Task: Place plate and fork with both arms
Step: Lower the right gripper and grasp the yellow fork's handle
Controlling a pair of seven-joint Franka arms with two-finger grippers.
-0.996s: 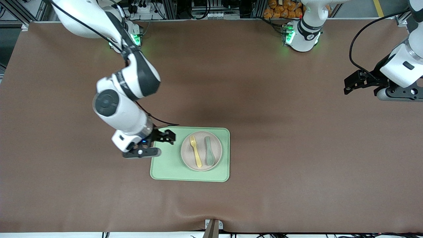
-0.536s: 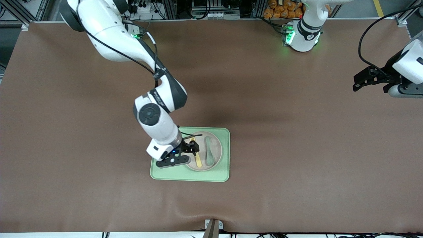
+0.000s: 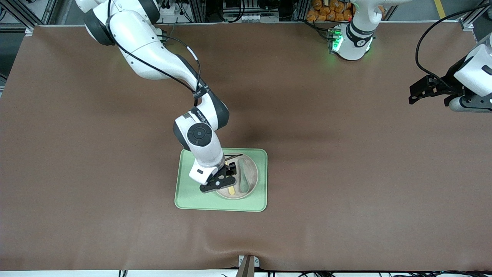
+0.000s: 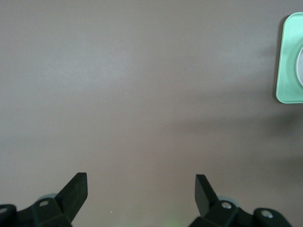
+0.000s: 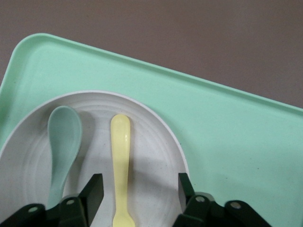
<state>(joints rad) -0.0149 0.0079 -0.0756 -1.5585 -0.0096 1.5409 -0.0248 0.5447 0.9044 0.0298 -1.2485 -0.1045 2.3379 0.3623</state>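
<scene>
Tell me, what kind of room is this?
Probably a robot lab. Two white jointed robot arms stand at a long brown-covered table, with cables and metal framing along its edge. One practises over toy-like tableware: a small yellow plastic fork on a small round off-white plate.

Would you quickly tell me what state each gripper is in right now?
Left gripper: open, holding nothing, over bare table.
Right gripper: open, fingers either side of the fork on the plate, not gripping it.
</scene>
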